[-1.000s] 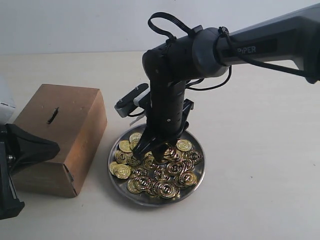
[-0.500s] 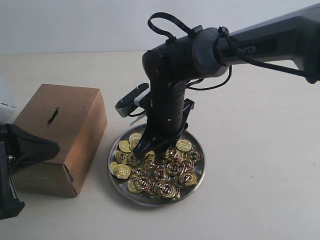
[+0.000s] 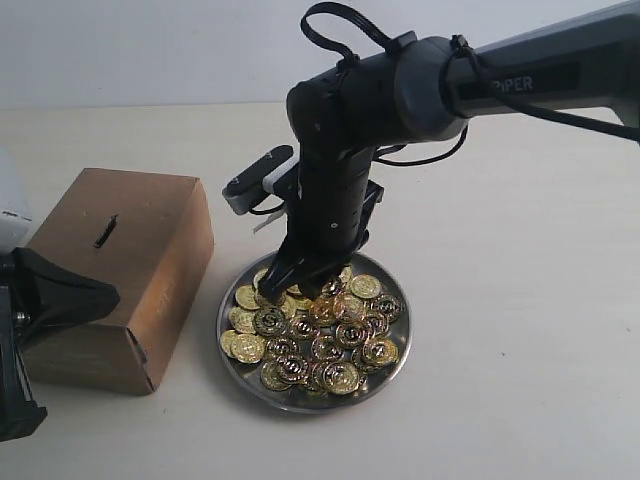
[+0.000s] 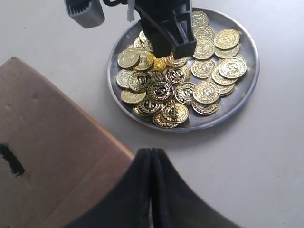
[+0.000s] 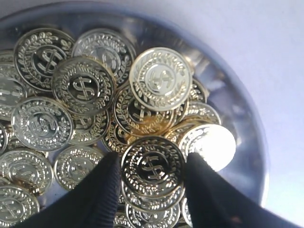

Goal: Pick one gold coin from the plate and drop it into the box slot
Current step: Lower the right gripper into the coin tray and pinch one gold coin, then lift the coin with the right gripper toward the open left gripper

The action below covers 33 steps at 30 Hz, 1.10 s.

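Here the right tool clamps 1 coin.

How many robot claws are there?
2. The right gripper is over the plate, a gold coin between its fingers. The left gripper, shut, is near the box. None looks hidden.
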Each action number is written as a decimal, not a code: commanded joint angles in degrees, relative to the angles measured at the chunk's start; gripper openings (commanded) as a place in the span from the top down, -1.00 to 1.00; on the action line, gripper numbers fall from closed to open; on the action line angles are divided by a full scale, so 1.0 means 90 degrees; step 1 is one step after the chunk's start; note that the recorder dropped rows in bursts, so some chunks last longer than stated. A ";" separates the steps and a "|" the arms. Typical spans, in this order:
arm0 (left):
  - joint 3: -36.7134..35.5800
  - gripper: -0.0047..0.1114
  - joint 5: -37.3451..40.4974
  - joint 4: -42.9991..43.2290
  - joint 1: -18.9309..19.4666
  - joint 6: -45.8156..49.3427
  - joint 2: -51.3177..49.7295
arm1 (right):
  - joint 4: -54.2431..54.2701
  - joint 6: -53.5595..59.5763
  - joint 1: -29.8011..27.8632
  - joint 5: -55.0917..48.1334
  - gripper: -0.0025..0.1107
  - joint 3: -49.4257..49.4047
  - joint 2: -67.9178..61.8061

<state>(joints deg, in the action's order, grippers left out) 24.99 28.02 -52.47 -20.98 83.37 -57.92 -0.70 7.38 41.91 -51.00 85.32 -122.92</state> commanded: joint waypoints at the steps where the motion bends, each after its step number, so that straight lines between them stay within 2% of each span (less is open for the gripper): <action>1: 0.0030 0.92 -0.0017 -0.0087 -0.0027 0.0035 -0.0005 | -0.0024 0.0113 0.0010 -0.0007 0.27 0.0040 0.0057; 6: 0.0030 0.92 -0.0017 -0.0087 -0.0027 0.0035 -0.0005 | -0.0077 0.0130 0.0010 -0.0006 0.19 0.0040 -0.0089; 16: 0.0030 0.92 -0.0017 -0.0087 -0.0027 0.0035 -0.0005 | -0.0077 0.0148 0.0010 0.0017 0.19 0.0040 -0.0131; 20: 0.0030 0.92 -0.0017 -0.0087 -0.0027 0.0048 -0.0005 | -0.0077 0.0520 0.0010 -0.0370 0.19 0.0040 -0.0041; 24: 0.0030 0.90 -0.0017 -0.0581 -0.0027 0.0848 -0.0005 | 0.0078 0.0909 0.0010 -0.0590 0.19 0.0040 0.0254; 27: 0.0030 0.73 -0.0002 -0.0827 -0.0027 0.1665 -0.0005 | 0.0381 0.1395 0.0010 -0.0722 0.19 0.0040 0.0556; 33: 0.0030 0.05 0.0013 -0.0899 -0.0163 0.3705 -0.0005 | 0.1262 0.2394 0.0010 -0.1179 0.19 0.0040 0.1187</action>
<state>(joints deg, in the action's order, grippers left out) 24.99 27.91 -59.35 -21.39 108.30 -57.92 7.28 24.17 41.91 -59.14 85.32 -115.07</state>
